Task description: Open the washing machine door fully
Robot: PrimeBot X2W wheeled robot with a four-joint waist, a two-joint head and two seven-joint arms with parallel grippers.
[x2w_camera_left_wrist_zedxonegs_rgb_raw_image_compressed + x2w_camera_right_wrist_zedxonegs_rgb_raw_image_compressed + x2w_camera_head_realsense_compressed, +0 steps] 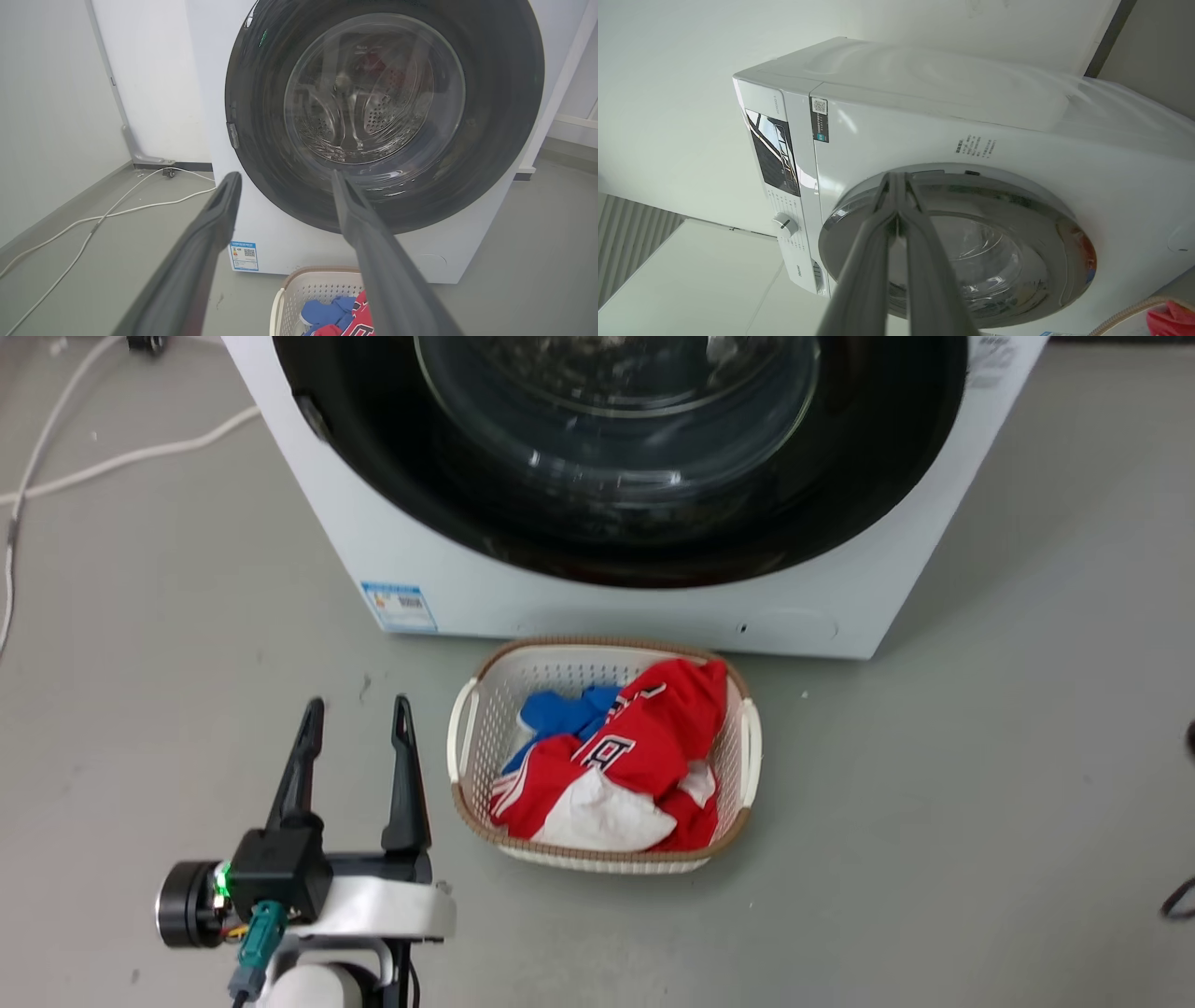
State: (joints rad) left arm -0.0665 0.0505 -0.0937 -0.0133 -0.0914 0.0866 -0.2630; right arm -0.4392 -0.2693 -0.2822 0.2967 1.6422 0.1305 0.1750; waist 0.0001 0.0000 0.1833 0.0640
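Though the left gripper (358,709) hangs spread wide and empty, low beside the laundry basket (607,643), the right gripper (896,179) is nearer | right: fingers pressed almost together, tips at the rim of the washing machine door (616,448), hold on it unclear | door: apparently flush on the machine front (653,607), beyond the basket

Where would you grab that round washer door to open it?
Likely the right rim of the washing machine door, approached from the right: it stands proud of the white front, while the glossy face and bulging glass give no hold. The right gripper points there.
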